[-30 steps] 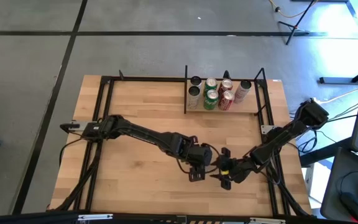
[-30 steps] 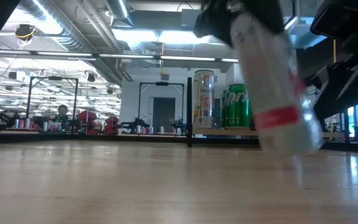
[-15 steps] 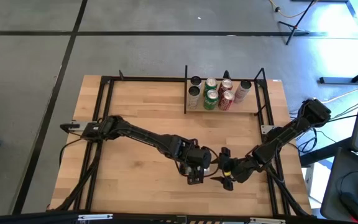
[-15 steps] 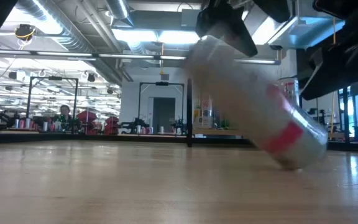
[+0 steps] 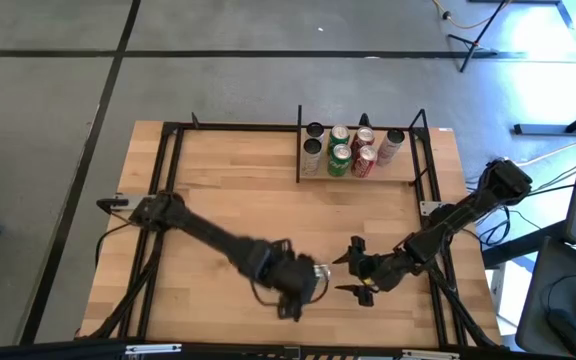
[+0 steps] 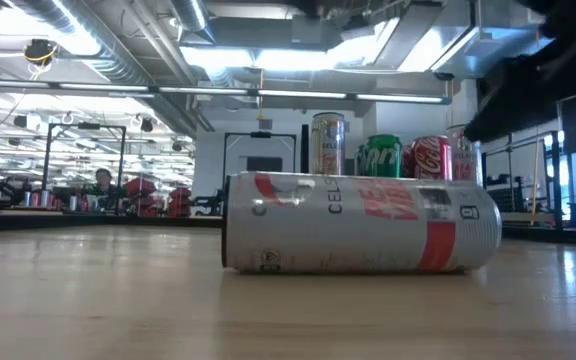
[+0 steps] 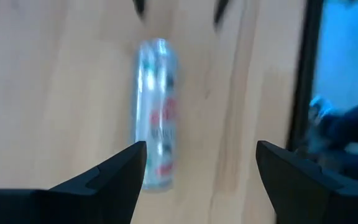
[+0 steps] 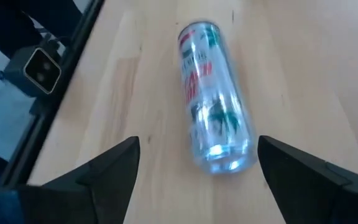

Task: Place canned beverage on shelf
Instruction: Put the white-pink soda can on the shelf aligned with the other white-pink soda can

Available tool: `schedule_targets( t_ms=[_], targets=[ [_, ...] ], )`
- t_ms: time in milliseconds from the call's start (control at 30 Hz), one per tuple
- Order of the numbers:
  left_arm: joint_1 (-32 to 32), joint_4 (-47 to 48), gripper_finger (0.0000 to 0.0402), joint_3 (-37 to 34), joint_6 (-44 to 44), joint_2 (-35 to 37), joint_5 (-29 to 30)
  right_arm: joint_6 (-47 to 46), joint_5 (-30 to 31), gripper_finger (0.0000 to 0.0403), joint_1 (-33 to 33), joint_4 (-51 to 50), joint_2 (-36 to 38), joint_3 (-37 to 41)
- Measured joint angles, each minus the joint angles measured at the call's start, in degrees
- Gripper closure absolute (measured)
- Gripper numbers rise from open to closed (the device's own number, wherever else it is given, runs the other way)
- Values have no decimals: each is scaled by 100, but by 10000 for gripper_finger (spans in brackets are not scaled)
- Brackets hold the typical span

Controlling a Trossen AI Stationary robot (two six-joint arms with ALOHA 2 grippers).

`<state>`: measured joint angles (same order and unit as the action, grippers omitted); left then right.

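A silver can with red print (image 6: 358, 222) lies on its side on the tabletop (image 5: 238, 190), near the front edge; it also shows in the left wrist view (image 7: 156, 112) and the right wrist view (image 8: 215, 93). My left gripper (image 5: 306, 282) stands open just left of it, above the table, fingers apart and clear of it (image 7: 201, 165). My right gripper (image 5: 348, 268) stands open just right of the can, nothing between its fingers (image 8: 197, 158). The shelf (image 5: 360, 175) at the far right holds several upright cans (image 5: 340, 152).
Black frame bars run round the tabletop (image 5: 173, 160). One bar with a small camera (image 8: 39, 68) passes close by the right gripper. In the low view the shelf's gold, green and red cans (image 6: 380, 157) stand behind the lying can. Bare wood lies left of the shelf.
The can hung tilted under a gripper, tipped further, and has fallen onto its side on the table, let go. My left gripper has drawn back toward the table's near left and risen a little. My right gripper has stayed roughly in place.
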<state>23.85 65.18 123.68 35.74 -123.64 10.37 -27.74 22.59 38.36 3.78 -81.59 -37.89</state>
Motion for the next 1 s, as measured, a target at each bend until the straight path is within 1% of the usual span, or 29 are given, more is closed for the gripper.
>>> schedule_targets(
  t_ms=[67, 133, 233, 300, 400, 500, 633, 733, 800, 900, 1000],
  targets=[
    [211, 133, 112, -188, 166, -73, 185, 278, -93, 90, -164, 229, -102, 0],
    [348, 152, 112, -500, 545, -70, 419, 412, -299, 94, -422, 430, -221, 0],
    [606, 150, 112, -994, 1120, 110, 680, 580, -738, 99, -886, 602, -424, -60],
    [789, 46, 112, -1348, 1404, 262, 777, 745, -988, 102, -1144, 617, -609, -245],
    [997, -189, 112, -2056, 1735, 580, 925, 1042, -1416, 102, -1418, 610, -1006, -626],
    [1092, -788, 112, -2905, 2069, 988, 1017, 1217, -1872, 103, -1564, 213, -1538, -1056],
    [1160, -1810, 112, -3880, 2237, 1468, 1060, 1309, -1917, 103, -1566, -574, -2159, -1501],
    [1131, -2312, 112, -4288, 2238, 1648, 1097, 1240, -1911, 105, -1549, -927, -2449, -1713],
    [1091, -2380, 112, -4350, 2239, 1659, 1092, 1129, -1877, 121, -1550, -1106, -2530, -1833],
    [1052, -2402, 112, -4356, 2221, 1659, 994, 854, -1829, 174, -1546, -1252, -2521, -1934],
    [1028, -2475, 112, -4356, 2213, 1659, 976, 634, -1740, 177, -1546, -1480, -2322, -1958]
  ],
)
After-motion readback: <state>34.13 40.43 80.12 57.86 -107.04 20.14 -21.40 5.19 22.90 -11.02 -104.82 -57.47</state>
